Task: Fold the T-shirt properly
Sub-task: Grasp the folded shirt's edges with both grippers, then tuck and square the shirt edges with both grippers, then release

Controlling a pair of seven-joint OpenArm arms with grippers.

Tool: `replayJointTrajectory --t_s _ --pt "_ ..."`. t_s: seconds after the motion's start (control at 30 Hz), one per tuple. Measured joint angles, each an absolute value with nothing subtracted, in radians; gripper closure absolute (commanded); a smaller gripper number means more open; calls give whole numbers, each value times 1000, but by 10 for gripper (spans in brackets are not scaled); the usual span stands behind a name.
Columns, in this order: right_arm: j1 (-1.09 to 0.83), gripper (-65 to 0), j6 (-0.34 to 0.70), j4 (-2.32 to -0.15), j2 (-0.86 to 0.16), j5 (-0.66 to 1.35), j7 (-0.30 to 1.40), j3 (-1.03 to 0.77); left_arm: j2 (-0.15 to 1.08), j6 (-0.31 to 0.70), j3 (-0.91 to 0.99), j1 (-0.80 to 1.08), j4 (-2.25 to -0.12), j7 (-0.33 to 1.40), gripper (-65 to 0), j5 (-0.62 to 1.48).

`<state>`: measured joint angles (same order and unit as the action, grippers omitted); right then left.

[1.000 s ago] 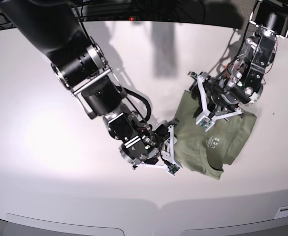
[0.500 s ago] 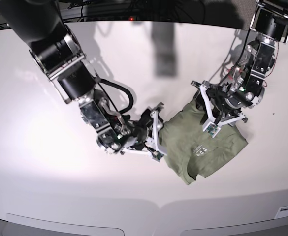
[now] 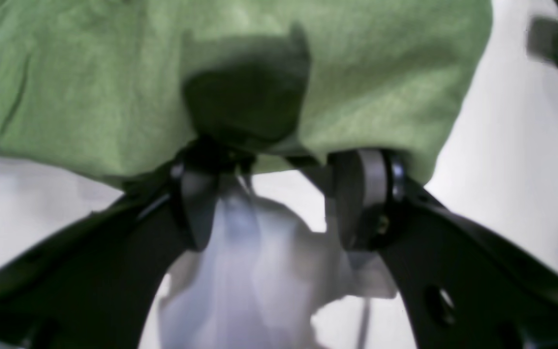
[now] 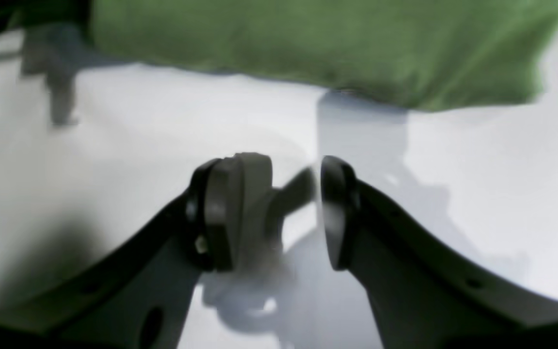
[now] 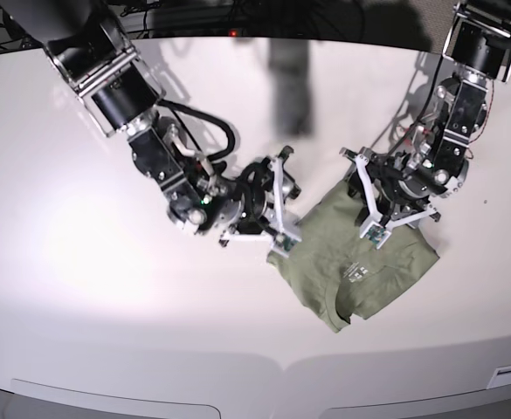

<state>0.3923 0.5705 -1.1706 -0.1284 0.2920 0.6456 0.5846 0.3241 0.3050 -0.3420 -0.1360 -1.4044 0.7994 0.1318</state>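
Observation:
The olive-green T-shirt (image 5: pixel 360 262) lies folded into a small packet on the white table (image 5: pixel 80 262), collar and white neck print facing the front edge. In the base view my left gripper (image 5: pixel 373 205) stands over the packet's far edge. In the left wrist view it (image 3: pixel 279 194) is open, and the T-shirt (image 3: pixel 114 97) hem drapes onto both fingertips while table shows between them. My right gripper (image 5: pixel 283 205) sits just left of the packet, off the cloth. The right wrist view shows it (image 4: pixel 288 208) open and empty, with the T-shirt (image 4: pixel 308 43) a short way ahead.
The white table curves round to a front edge (image 5: pixel 281 362) below the shirt. Dark cables and equipment (image 5: pixel 238 13) run along the back. Both arms crowd the middle around the packet.
The packet has slid left and turned a little. My right gripper drew away from its left edge and rose toward the back. The left gripper has stayed at the far edge.

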Motion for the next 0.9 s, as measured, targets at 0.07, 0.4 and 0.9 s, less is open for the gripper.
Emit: replayJointTrajectory --t_s 0.07,0.4,0.9 --pt "424 -263 572 -1171 -86 347 639 534 324 297 -342 -136 -1404 815 -369 156" --pt "621 -263 510 -757 137 62 506 292 324 295 -341 -136 -1404 826 -369 162" --pt "577 -263 516 -782 54 85 582 405 323 286 -342 -136 -1400 765 -369 128"
